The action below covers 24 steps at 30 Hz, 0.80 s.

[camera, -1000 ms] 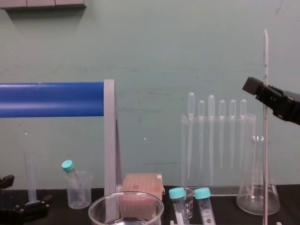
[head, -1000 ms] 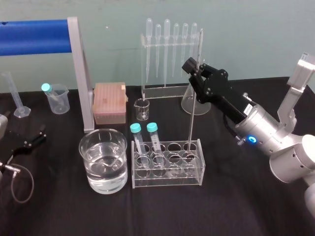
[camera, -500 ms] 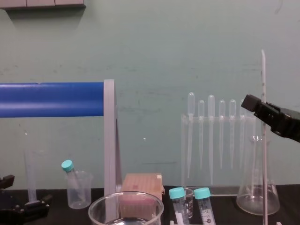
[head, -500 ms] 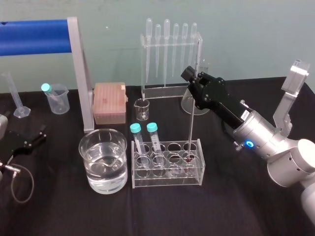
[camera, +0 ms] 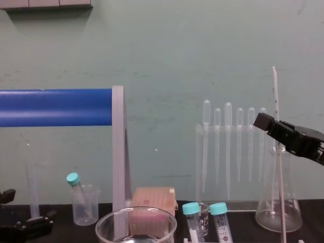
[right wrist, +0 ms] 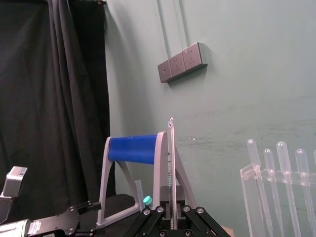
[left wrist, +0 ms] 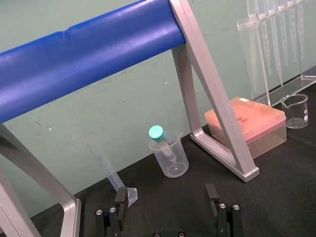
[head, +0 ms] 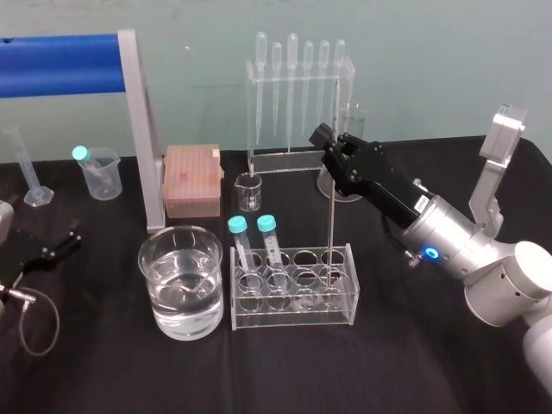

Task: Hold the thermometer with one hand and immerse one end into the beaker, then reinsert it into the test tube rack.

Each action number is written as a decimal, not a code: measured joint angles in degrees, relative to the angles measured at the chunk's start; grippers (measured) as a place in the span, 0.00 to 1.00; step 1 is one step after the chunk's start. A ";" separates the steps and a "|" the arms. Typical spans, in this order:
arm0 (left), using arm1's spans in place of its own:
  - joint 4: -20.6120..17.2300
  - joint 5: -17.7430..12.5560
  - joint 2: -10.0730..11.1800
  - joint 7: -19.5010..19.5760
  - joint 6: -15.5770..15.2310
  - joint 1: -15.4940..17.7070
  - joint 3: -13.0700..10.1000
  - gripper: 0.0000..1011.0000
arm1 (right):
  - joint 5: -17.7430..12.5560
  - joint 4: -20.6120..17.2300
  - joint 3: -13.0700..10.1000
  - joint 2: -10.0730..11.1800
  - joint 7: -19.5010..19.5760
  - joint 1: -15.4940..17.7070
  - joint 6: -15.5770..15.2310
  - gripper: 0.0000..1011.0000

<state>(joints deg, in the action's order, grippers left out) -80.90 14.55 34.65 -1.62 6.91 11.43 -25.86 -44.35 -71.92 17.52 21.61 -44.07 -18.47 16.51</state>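
The right gripper (head: 333, 157) clamps the thermometer (head: 330, 226), tip down in the right-end hole of the rack (head: 293, 314), left gripper (left wrist: 166, 195) open far left of it; any sideways pull could snap the glass.

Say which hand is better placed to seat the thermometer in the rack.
Right: the right hand grips the thermometer, its lower end in the rack; the left hand lies far left.

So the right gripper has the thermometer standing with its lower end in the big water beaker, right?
Not quite. The right gripper does hold the thermometer, but its lower end stands in the test tube rack, at its right end, not in the beaker. The head view shows it.
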 joint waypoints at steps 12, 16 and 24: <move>0.00 0.00 0.00 0.00 0.00 0.00 0.00 1.00 | 0.46 0.20 0.39 0.12 0.74 -0.17 -0.59 0.05; 0.00 0.00 0.00 0.00 0.00 0.00 0.00 1.00 | 0.45 0.18 0.38 0.11 0.73 -0.15 -0.59 0.05; 0.00 0.00 0.00 0.00 0.00 0.00 0.00 1.00 | 0.39 0.17 0.34 0.11 0.71 -0.12 -0.59 0.05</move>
<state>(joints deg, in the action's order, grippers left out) -80.90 14.55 34.65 -1.62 6.91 11.43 -25.86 -43.96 -71.74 17.86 21.72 -43.36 -18.60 15.92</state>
